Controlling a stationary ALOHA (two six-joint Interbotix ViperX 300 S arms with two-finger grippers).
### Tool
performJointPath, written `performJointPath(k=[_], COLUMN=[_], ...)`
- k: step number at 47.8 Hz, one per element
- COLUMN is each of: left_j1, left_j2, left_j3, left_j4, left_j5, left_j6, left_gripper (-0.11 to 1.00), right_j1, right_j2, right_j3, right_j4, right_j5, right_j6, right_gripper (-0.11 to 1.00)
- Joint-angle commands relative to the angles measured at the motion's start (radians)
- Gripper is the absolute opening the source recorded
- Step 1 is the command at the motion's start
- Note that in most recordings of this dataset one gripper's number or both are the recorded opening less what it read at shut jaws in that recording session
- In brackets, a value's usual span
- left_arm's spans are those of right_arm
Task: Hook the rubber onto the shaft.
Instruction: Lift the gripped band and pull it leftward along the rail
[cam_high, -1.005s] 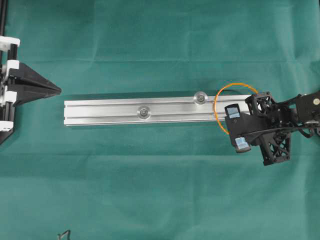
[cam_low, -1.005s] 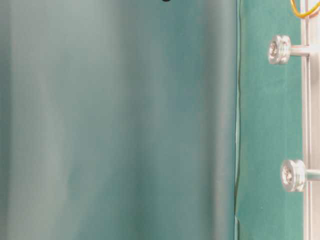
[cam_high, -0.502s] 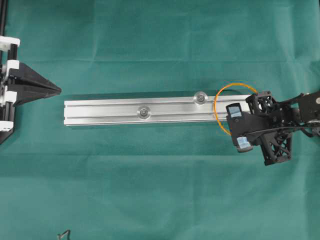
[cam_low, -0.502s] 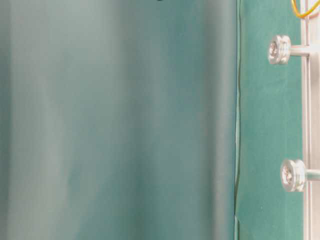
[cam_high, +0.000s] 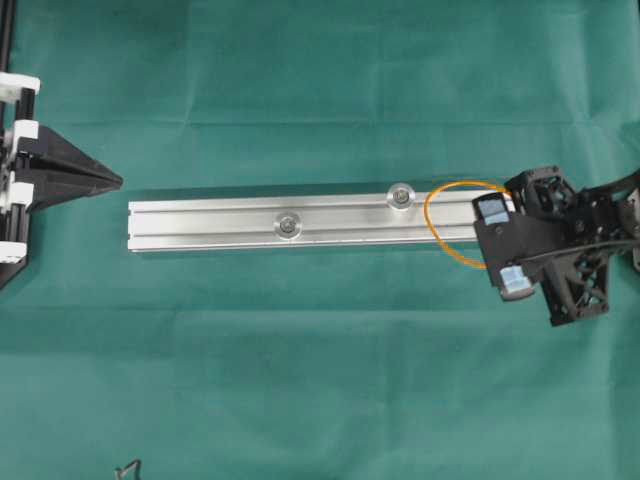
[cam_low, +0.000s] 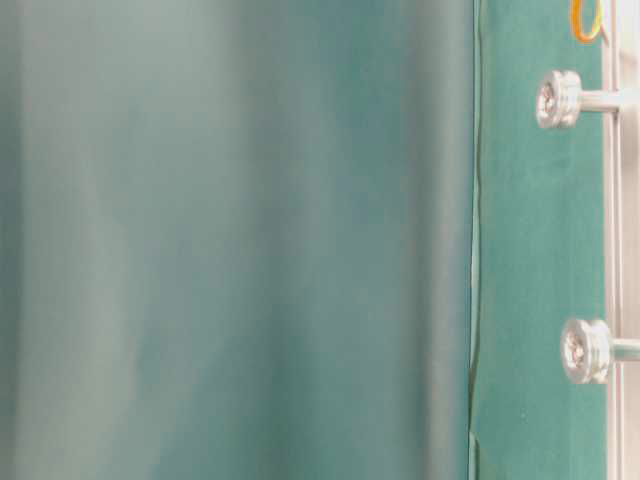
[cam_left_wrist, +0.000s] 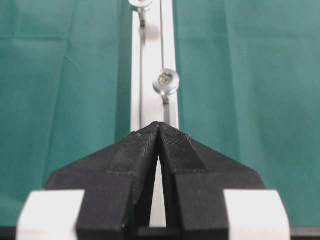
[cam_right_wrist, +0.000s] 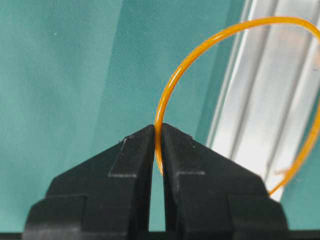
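The right claw is clamped on the thin orange rubber band loop, which arcs across the right end of the long silver aluminium rail lying on the green cloth surface. Two round silver shafts stand along the rail, left of the loop. Beyond the rail's left end, the left claw is closed and empty.

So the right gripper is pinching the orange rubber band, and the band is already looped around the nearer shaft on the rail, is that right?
Not quite. The right gripper is shut on the orange rubber band, but the band is not around the nearer shaft. The overhead view shows the loop lying over the end of the rail, with the shaft just outside it.
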Motion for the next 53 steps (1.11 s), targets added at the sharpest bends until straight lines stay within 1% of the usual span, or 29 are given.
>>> performJointPath(k=[1, 7, 20, 27, 53], left_j1=[0.002, 0.002, 0.002, 0.002, 0.002], left_j2=[0.008, 0.008, 0.008, 0.008, 0.008], left_j3=[-0.034, -0.034, -0.035, -0.035, -0.035], left_j4=[0.003, 0.003, 0.003, 0.003, 0.003], left_j5=[-0.005, -0.005, -0.005, -0.005, -0.005], left_j6=[0.0, 0.0, 0.0, 0.0, 0.0], left_gripper=[0.0, 0.0, 0.0, 0.0, 0.0], right_j1=[-0.014, -0.023, -0.025, -0.025, -0.025], right_j2=[-0.032, -0.058, -0.103, -0.114, -0.114], right_j3=[-0.041, -0.067, -0.135, -0.153, -0.153], right_j4=[-0.017, -0.035, -0.057, -0.071, -0.074], right_j5=[0.04, 0.089, 0.206, 0.244, 0.249], right_j6=[0.002, 0.002, 0.002, 0.002, 0.002], right_gripper=[0.07, 0.07, 0.07, 0.07, 0.07])
